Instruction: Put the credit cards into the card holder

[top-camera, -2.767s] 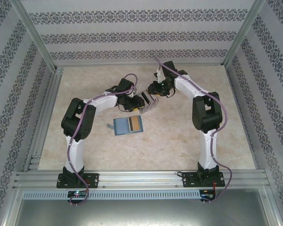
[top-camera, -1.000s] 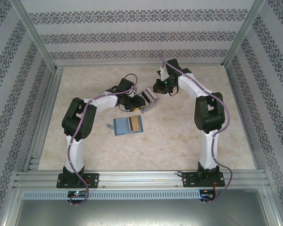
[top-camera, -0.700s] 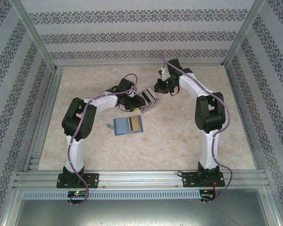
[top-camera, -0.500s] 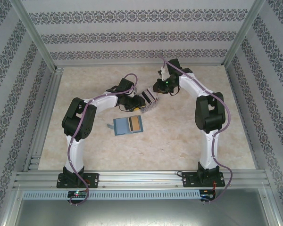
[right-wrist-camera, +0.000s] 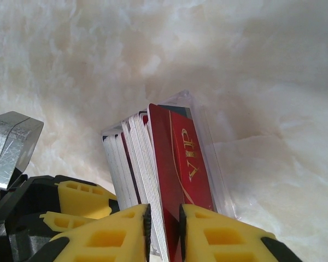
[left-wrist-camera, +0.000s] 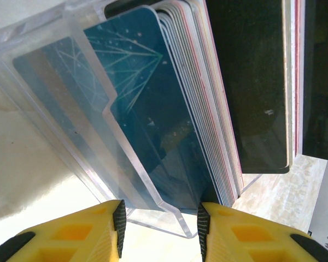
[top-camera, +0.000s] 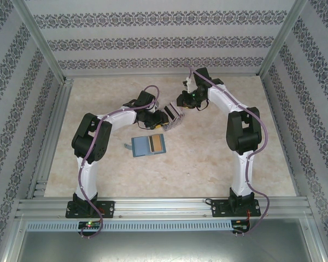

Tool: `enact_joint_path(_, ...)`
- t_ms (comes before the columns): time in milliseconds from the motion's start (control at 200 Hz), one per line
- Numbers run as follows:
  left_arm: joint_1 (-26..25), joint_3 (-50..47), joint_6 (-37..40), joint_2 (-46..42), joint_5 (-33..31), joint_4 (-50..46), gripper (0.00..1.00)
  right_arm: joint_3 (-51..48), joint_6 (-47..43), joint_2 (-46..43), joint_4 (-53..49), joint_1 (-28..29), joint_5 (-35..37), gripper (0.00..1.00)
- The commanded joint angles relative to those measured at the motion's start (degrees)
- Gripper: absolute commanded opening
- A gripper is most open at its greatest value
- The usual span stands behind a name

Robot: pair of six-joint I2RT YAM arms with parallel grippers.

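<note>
1. Left claw (left-wrist-camera: 159,226) pinches the clear plastic card holder (left-wrist-camera: 49,114), which is packed with cards (left-wrist-camera: 153,125).
2. Right claw (right-wrist-camera: 164,215) flanks its red VIP card (right-wrist-camera: 177,153); clamped or slack, cannot tell.
3. An open blue wallet with a tan card in it lies on the bench (top-camera: 208,164).

Clear plastic card holder (top-camera: 174,115) standing on table centre, toward far side. Left gripper (left-wrist-camera: 160,228) gripping its base edge from left; right gripper (right-wrist-camera: 164,232) reaching in from far right. Thin plastic cards (left-wrist-camera: 208,109) standing packed on edge inside holder. Dark blue card (left-wrist-camera: 147,120) leaning against one holder wall. Red VIP card (right-wrist-camera: 177,158) standing beside clear wall, between right gripper's fingers. Open blue wallet with tan-orange card in it lying flat on marble-patterned table (top-camera: 208,164), just near of holder.
</note>
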Motion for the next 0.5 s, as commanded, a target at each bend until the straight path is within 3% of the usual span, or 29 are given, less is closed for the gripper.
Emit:
enact_joint_path(0,-0.52,0.61,-0.60,1.21,-0.60,2.04,0.42,0.10,0.37,-2.67,0.14,-0.63,-1.87,0.26)
enact_joint_path(190,-0.61,0.55,-0.62,1.33,-0.62,2.05,0.42,-0.54,0.54,-2.29,0.38,-0.74,-2.62,0.06)
enact_joint_path(250,-0.66,0.47,-0.58,1.40,-0.68,2.05,0.42,-0.85,0.65,-2.29,0.63,-0.90,-2.89,0.04)
enact_joint_path(305,-0.63,0.40,-0.59,1.49,-0.69,2.05,0.42,-0.94,0.62,-2.37,0.57,-0.96,-2.82,0.09)
enact_joint_path(360,-0.63,0.36,-0.56,1.50,-0.61,2.13,0.42,-1.12,0.66,-2.52,0.55,-1.07,-2.57,0.23)
enact_joint_path(495,-0.72,0.20,-0.62,1.41,-0.70,2.22,0.42,-1.45,0.85,-2.78,0.87,-1.23,-2.81,0.27)
